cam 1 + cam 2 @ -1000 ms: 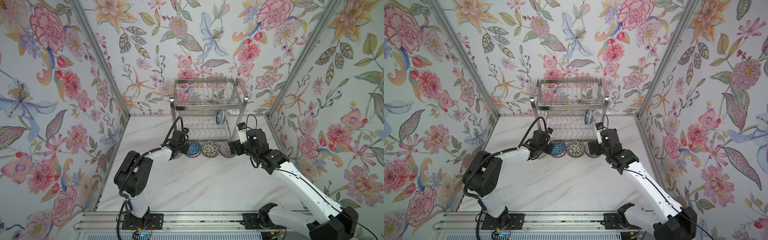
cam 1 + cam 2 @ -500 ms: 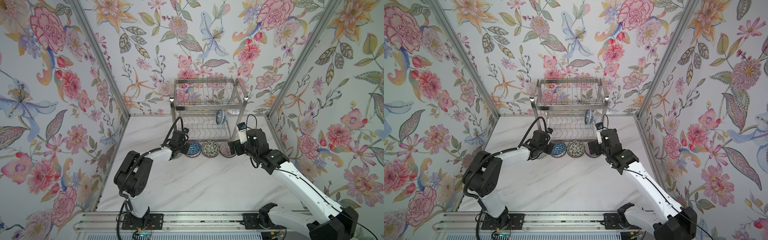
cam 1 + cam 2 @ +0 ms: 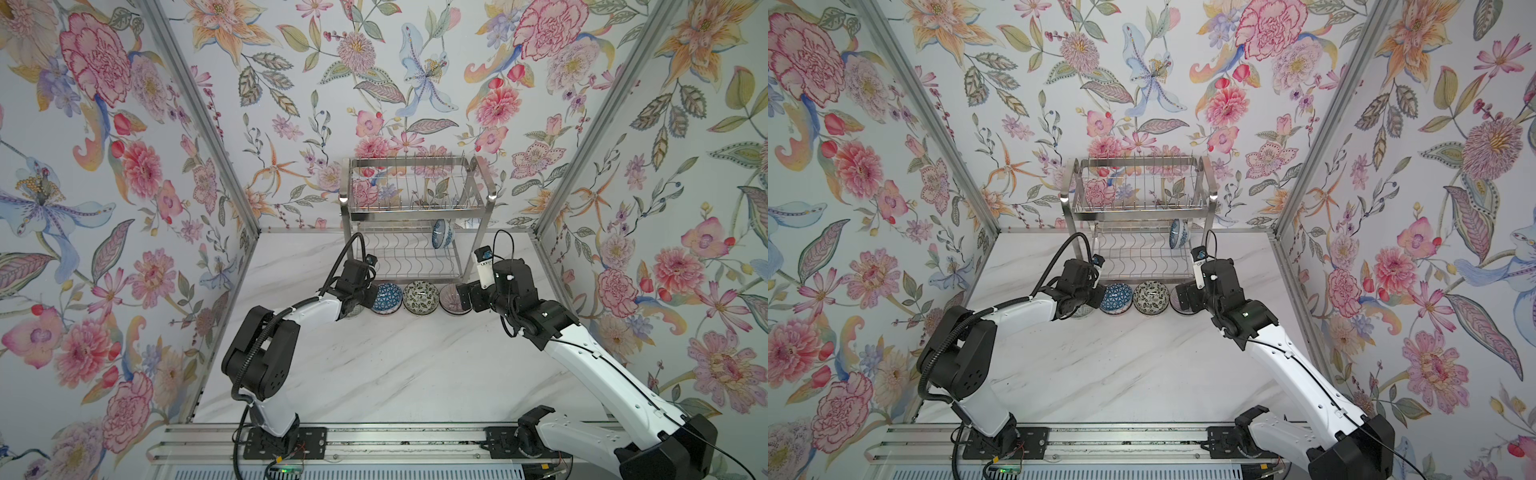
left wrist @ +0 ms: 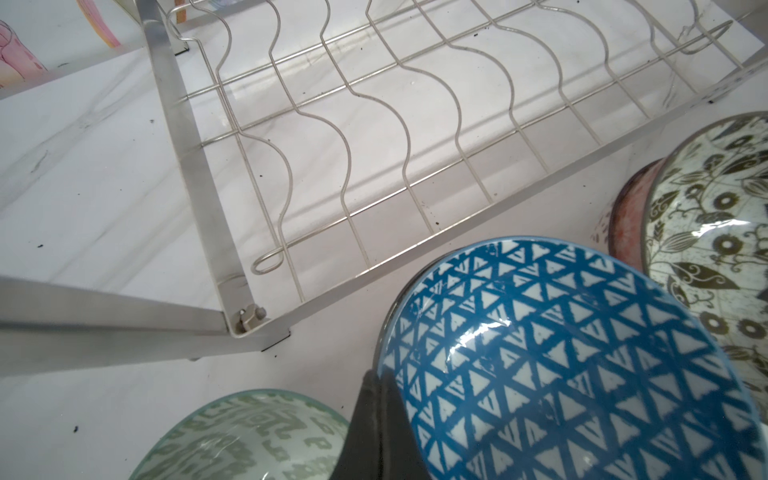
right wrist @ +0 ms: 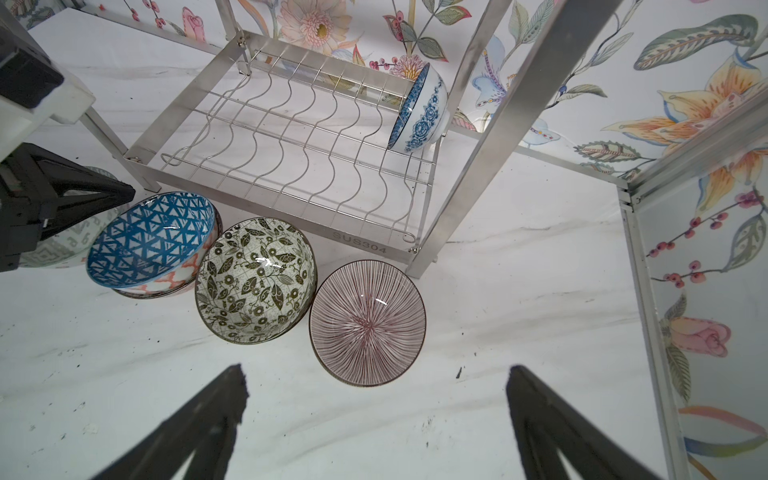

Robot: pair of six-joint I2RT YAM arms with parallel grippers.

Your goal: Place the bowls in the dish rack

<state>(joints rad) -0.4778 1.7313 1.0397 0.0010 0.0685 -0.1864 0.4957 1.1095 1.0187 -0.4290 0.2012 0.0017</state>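
Currently: left end effector [image 4: 370,386] shut, tips at the rim of the blue-triangle bowl [image 4: 561,353]; cannot tell if the rim is pinched. Right end effector [image 5: 376,370] wide open, empty, hovering by the pink-lined bowl [image 5: 368,322]. One blue floral bowl [image 5: 419,112] stands on edge in the dish rack [image 3: 415,215], lower shelf; other bowls sit on the tabletop [image 3: 395,365] just in front.

Judgement: blue-triangle bowl leans on a coral bowl [image 5: 183,278], so lift straight up before swinging to a wavy slot.

Tabletop is white marble-look, dark specks. Floral wallpaper [image 3: 124,166] closes three sides

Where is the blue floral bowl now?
In both top views the blue floral bowl sits tilted on edge on the lower shelf of the rack, at its right rear end.
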